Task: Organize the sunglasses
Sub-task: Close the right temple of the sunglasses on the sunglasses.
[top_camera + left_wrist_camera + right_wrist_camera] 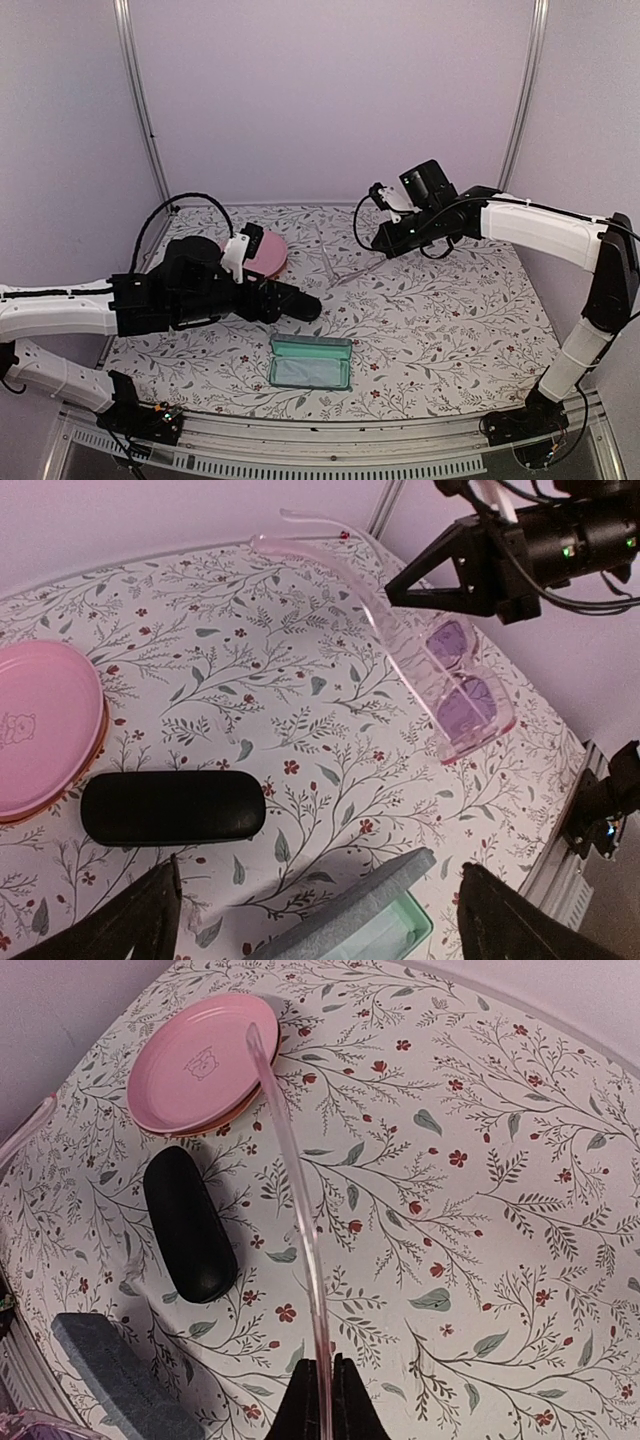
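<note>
Pale pink see-through sunglasses (465,685) held above the table (450,320), arms unfolded | right gripper (322,1380) pinched on one arm | left gripper (318,872) spread wide, empty, over black case (172,808) | tip: left steadies frame, fold arms, lower level into open case (310,362).

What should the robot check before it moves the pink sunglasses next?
1. Right gripper shut on the pink sunglasses' temple: ok.
2. Temples folded to fit a case: not ok, both spread.
3. Grey-blue case open: ok.
4. Black case open: not ok, closed.
5. Left gripper open and empty: ok.
</note>
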Tool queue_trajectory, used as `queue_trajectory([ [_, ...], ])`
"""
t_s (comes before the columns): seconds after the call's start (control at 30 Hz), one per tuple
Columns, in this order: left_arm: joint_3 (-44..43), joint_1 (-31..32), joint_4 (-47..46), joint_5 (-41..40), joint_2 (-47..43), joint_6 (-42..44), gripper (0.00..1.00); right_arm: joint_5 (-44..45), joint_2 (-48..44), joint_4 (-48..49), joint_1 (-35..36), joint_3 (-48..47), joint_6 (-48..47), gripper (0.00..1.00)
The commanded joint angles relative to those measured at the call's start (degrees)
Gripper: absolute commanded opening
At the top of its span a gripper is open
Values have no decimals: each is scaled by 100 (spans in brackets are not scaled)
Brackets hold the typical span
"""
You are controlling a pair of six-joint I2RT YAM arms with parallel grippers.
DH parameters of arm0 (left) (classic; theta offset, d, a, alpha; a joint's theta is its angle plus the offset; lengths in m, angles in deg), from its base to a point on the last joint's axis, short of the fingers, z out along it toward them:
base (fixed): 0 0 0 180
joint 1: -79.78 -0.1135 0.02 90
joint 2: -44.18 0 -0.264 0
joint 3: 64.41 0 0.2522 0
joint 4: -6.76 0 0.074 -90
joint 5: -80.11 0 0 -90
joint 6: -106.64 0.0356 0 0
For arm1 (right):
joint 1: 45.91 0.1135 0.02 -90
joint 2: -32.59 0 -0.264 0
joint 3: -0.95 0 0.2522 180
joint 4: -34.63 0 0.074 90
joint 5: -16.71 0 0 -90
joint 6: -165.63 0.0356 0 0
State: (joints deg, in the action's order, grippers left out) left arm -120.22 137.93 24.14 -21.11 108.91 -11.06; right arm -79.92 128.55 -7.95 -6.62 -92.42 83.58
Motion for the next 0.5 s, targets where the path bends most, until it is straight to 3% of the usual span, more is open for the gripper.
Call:
queue_trajectory([
  [0.0, -165, 231, -362, -226, 25, 112, 97, -182, -218, 321, 141, 281, 96, 0],
  [0.47, 386, 567, -1479, 243, -461, 1837, 96, -5, -289, 419, 674, 393, 391, 0],
])
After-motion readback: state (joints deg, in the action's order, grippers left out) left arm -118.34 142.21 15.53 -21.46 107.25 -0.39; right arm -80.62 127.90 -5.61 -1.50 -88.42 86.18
